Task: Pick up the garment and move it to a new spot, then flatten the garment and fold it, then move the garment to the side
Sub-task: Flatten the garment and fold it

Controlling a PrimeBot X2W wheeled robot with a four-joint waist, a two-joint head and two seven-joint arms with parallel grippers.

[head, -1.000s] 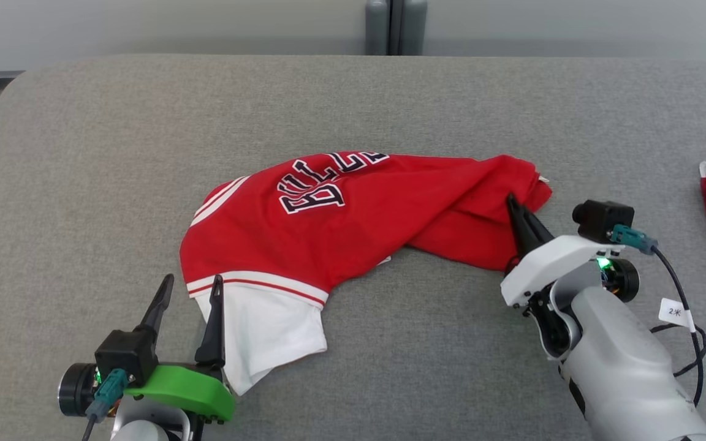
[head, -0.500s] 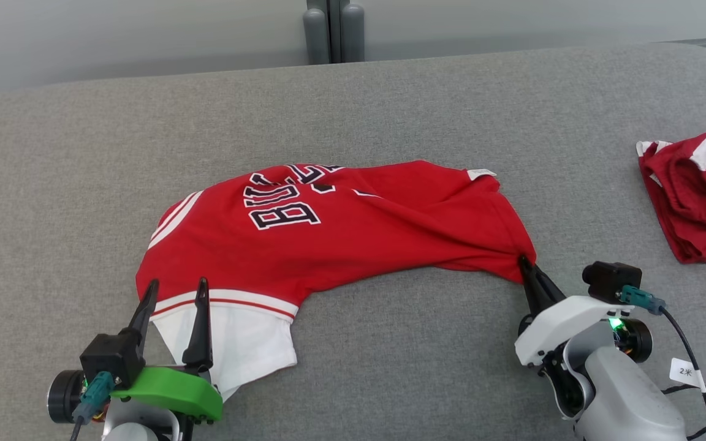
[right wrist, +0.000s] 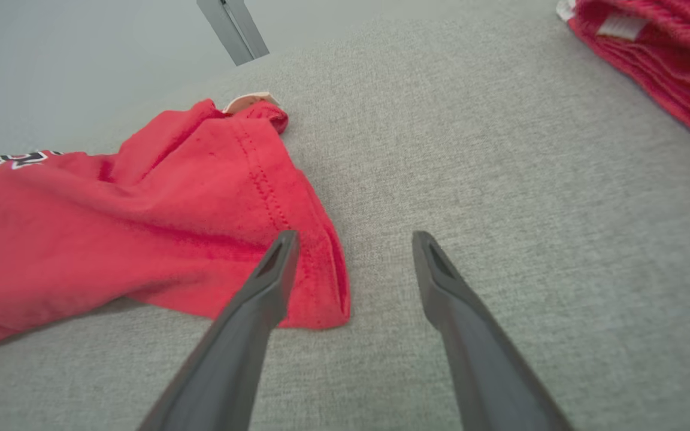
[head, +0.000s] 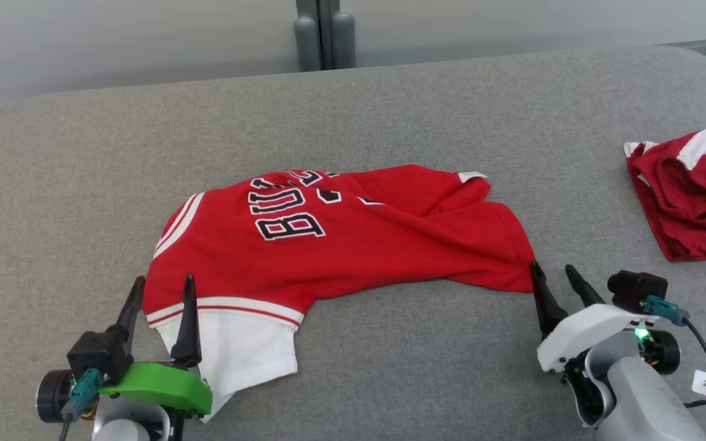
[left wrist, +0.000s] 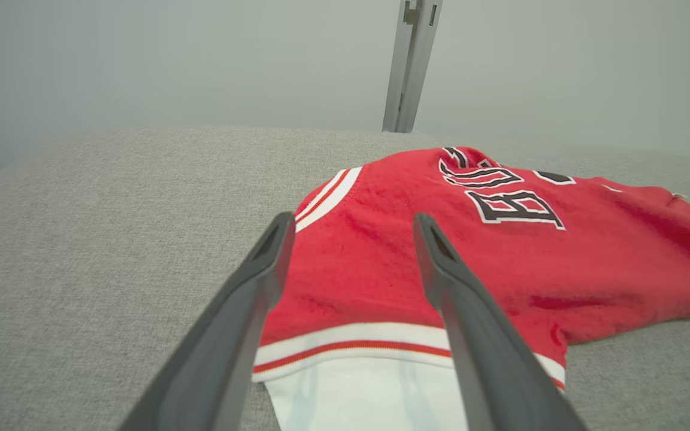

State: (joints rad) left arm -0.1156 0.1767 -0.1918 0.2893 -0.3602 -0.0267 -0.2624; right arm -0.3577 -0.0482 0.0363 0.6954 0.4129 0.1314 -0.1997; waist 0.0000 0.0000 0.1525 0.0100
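The garment (head: 341, 239) is a red jersey with white trim and black-and-white letters, lying crumpled on the grey padded surface (head: 390, 104). My left gripper (head: 164, 278) is open, its fingers straddling the jersey's lower left part above the white hem; the left wrist view has the garment (left wrist: 501, 257) between and beyond that gripper (left wrist: 352, 220). My right gripper (head: 551, 267) is open at the jersey's right corner. In the right wrist view this gripper (right wrist: 354, 236) has its left finger over the corner of the garment (right wrist: 141, 239), which rests loose on the surface.
A second red piece of clothing with white trim (head: 690, 196) lies at the right edge, also seen as the red cloth (right wrist: 668, 72) in the right wrist view. A grey post (head: 322, 33) stands behind the surface's far edge against a pale wall.
My right gripper dragged the jersey's right corner toward the front right, then opened and let it go. The head camera shifted. My left gripper stayed open.
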